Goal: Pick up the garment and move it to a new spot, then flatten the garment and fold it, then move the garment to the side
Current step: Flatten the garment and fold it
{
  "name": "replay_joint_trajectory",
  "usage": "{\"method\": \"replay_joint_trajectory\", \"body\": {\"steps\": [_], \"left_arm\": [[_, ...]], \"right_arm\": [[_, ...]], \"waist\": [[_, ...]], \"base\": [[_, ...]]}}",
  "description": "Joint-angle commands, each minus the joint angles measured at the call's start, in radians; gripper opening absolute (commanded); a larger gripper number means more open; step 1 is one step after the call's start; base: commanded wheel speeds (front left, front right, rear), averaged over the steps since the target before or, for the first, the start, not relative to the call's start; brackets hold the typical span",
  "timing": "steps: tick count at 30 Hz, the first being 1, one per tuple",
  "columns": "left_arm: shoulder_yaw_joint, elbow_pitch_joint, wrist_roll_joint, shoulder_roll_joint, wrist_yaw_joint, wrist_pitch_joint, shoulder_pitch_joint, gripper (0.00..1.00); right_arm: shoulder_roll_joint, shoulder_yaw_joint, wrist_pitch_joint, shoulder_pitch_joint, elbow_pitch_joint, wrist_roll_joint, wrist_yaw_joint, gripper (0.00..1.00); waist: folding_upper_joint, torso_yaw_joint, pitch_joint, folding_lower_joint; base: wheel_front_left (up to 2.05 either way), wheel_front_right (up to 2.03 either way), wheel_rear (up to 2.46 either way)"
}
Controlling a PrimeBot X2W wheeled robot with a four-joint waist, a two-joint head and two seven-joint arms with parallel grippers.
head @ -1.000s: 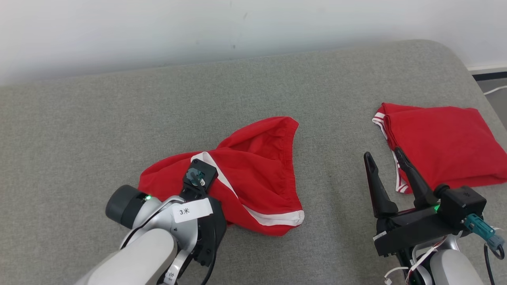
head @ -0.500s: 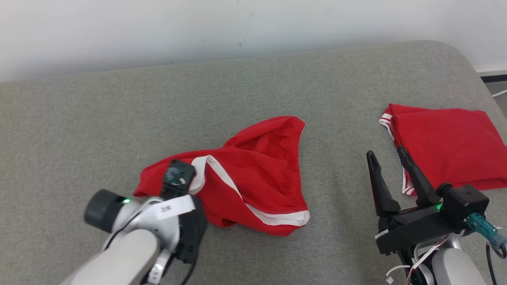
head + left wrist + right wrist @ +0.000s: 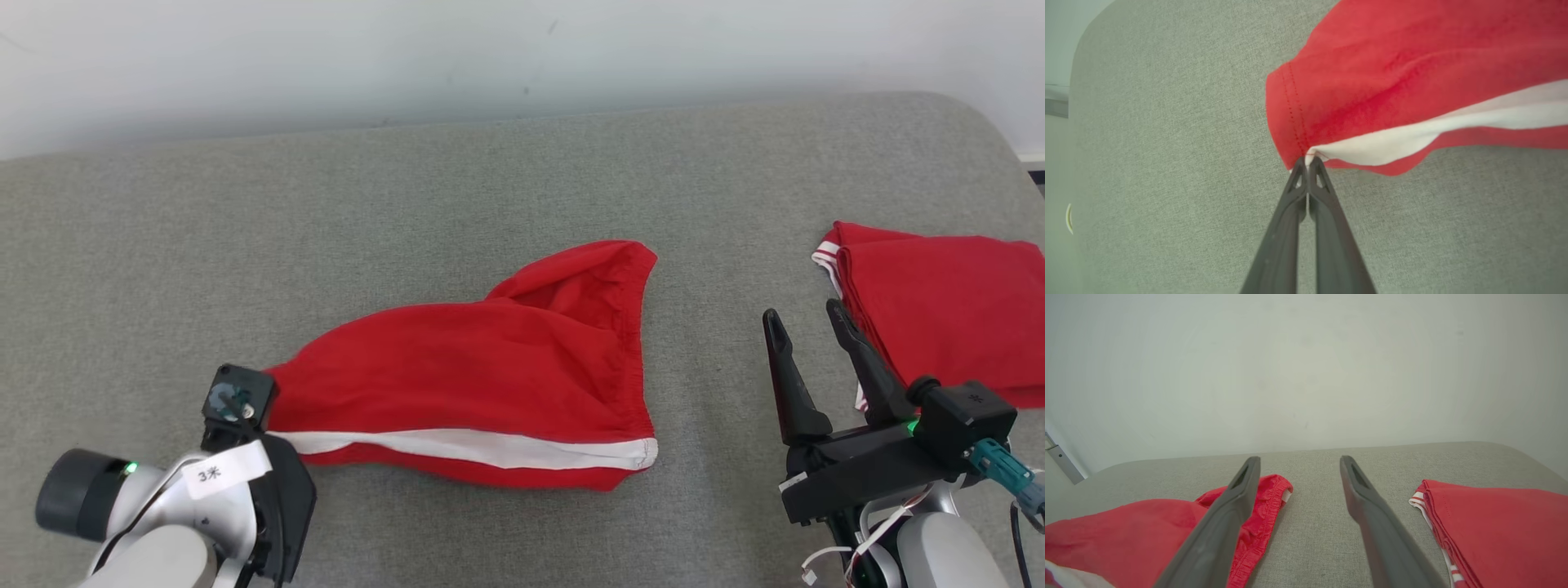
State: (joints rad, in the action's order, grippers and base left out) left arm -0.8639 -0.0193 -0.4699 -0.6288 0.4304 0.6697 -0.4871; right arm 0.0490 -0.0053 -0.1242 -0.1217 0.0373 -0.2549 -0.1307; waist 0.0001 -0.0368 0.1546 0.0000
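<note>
The garment (image 3: 490, 376) is a pair of red shorts with a white side stripe, stretched out across the middle of the grey cushion (image 3: 408, 204). My left gripper (image 3: 1306, 160) is shut on its left hem corner, where the white stripe ends. In the head view that left gripper (image 3: 245, 408) sits at the lower left, its fingertips hidden under the wrist. The garment (image 3: 1147, 535) also lies left of my right gripper (image 3: 1298, 463), which hovers open and holds nothing. In the head view the right gripper (image 3: 804, 322) stands at the lower right, apart from the shorts.
A second red garment (image 3: 947, 314), folded, with white stripes at its edge, lies at the right end of the cushion close to my right fingers (image 3: 865, 359). A pale wall (image 3: 490, 57) runs behind. The cushion's rounded right corner (image 3: 988, 139) drops to the floor.
My left gripper closed on the hem corner and pulled it left and toward me, drawing the bunched shorts out long. The head camera shifted a little. The right arm stayed put.
</note>
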Motion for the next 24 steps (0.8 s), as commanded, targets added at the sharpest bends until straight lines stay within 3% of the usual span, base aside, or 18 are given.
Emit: {"method": "replay_joint_trajectory", "body": {"steps": [1,2,4,9,14,19,24], "left_arm": [[0.005,0.009,-0.006,-0.009,0.006,-0.006,0.017,0.0],[0.005,0.011,-0.005,-0.011,0.009,-0.013,0.022,0.0],[0.004,0.008,-0.014,-0.009,0.015,-0.018,0.041,1.0],[0.013,0.0,-0.034,-0.009,0.03,-0.023,0.07,1.0],[0.059,0.015,-0.069,-0.02,0.076,-0.065,0.119,1.0],[0.16,0.055,-0.103,0.024,0.128,-0.26,0.17,1.0],[0.244,0.058,-0.165,0.114,0.112,-0.497,0.226,1.0]], "right_arm": [[0.003,-0.001,0.0,0.002,-0.004,0.007,0.0,1.0],[0.003,0.0,0.003,0.002,-0.004,0.009,0.0,1.0],[0.003,0.003,0.006,0.002,-0.005,0.011,0.0,1.0],[0.003,0.005,0.008,0.008,-0.005,0.011,0.0,1.0],[0.003,0.001,0.014,0.019,-0.002,0.012,0.0,1.0],[0.003,-0.01,0.013,0.031,0.0,0.017,0.0,1.0],[0.003,-0.033,0.003,0.043,0.014,-0.001,0.0,1.0]], "waist": [[-0.0001,0.006,-0.002,0.0],[-0.0001,0.008,-0.003,0.0],[-0.0001,0.011,-0.006,0.0],[-0.0001,0.014,-0.016,0.0],[-0.0001,0.019,-0.037,0.0],[-0.0001,0.026,-0.066,0.0],[-0.0001,0.032,-0.107,0.0]], "base": [[0.0,0.0,0.0],[0.0,0.0,0.0],[0.0,0.0,0.0],[0.0,0.0,0.0],[0.0,0.0,0.0],[0.0,0.0,0.0],[0.0,0.0,0.0]]}}
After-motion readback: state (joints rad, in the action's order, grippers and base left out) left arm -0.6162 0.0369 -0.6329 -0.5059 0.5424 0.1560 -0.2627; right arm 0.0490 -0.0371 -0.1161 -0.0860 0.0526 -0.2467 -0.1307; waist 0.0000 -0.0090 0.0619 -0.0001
